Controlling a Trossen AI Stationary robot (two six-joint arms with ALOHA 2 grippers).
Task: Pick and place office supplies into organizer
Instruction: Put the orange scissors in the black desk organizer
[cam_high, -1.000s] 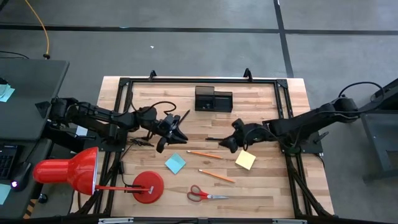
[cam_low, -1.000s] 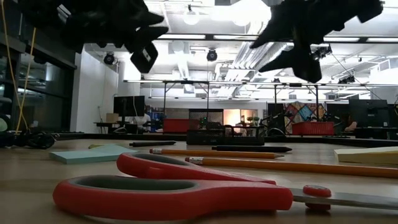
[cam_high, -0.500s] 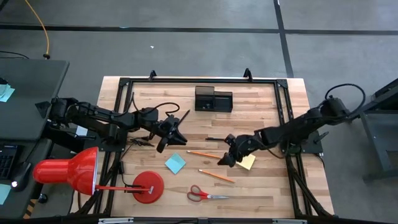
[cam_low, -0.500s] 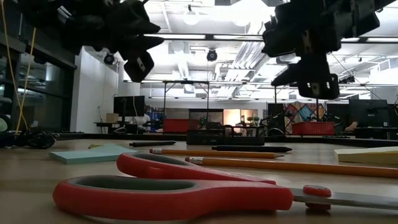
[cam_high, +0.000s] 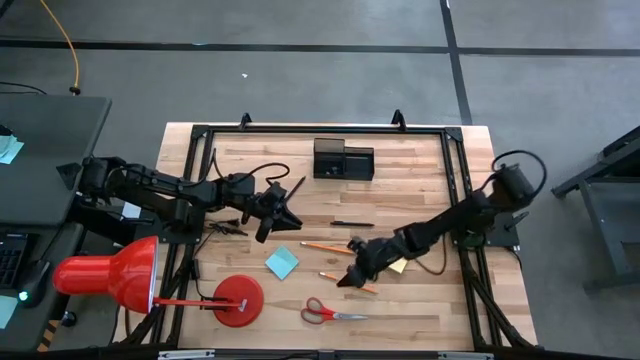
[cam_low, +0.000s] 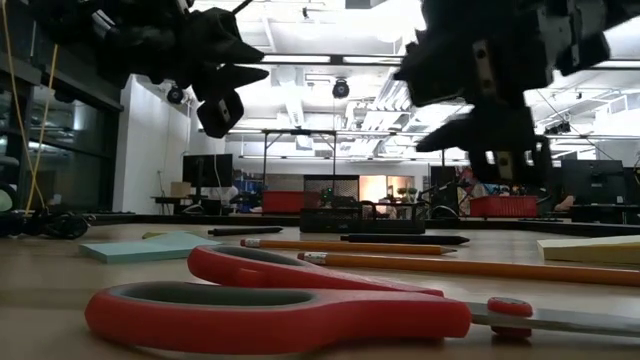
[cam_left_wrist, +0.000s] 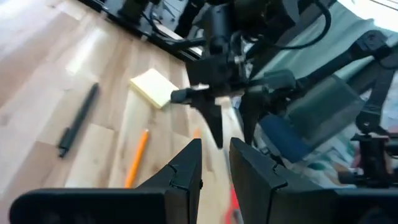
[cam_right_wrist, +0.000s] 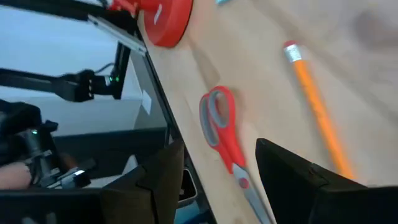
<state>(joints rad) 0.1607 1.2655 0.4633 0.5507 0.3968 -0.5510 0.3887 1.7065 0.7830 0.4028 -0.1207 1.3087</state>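
Observation:
My right gripper (cam_high: 347, 277) hangs open above the near orange pencil (cam_high: 350, 283), touching nothing. Its wrist view shows the red-handled scissors (cam_right_wrist: 224, 134) between its spread fingers and that pencil beyond the right finger. My left gripper (cam_high: 283, 215) hovers over the table's left half, narrowly open (cam_left_wrist: 216, 146) and holding nothing. The black organizer (cam_high: 343, 159) stands near the far edge. Flat on the wood lie the far pencil (cam_high: 325, 247), the blue pad (cam_high: 282, 263), the scissors (cam_high: 333, 314) and two black pens (cam_high: 352, 223), (cam_high: 293, 190). The yellow pad (cam_high: 399, 266) is partly under my right arm.
A red desk lamp stands at the near left, its base (cam_high: 240, 300) on the table and its shade (cam_high: 105, 275) past the left edge. A black metal frame (cam_high: 455, 150) runs around the table. Cables (cam_high: 225, 228) trail by my left arm.
My right gripper has swept from beside the yellow pad toward the table's left and near edge, and is now over the near pencil, with the arm stretched farther across the table. My left gripper has stayed almost where it was. No object has moved.

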